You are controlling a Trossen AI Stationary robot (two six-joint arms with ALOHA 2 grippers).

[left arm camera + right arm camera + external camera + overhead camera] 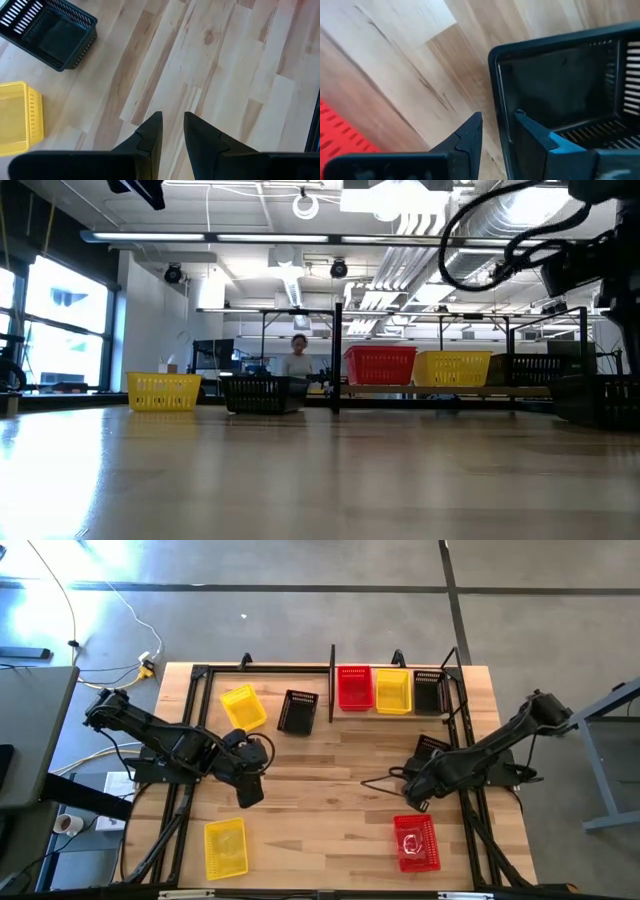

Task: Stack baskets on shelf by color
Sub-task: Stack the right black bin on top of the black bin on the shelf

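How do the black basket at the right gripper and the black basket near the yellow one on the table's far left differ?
The black basket at the right gripper has one finger inside and one outside its wall; the black basket beside the yellow basket stands untouched. The first sits near the table's right edge, the second left of the shelf. Both are black, perforated, open-topped.
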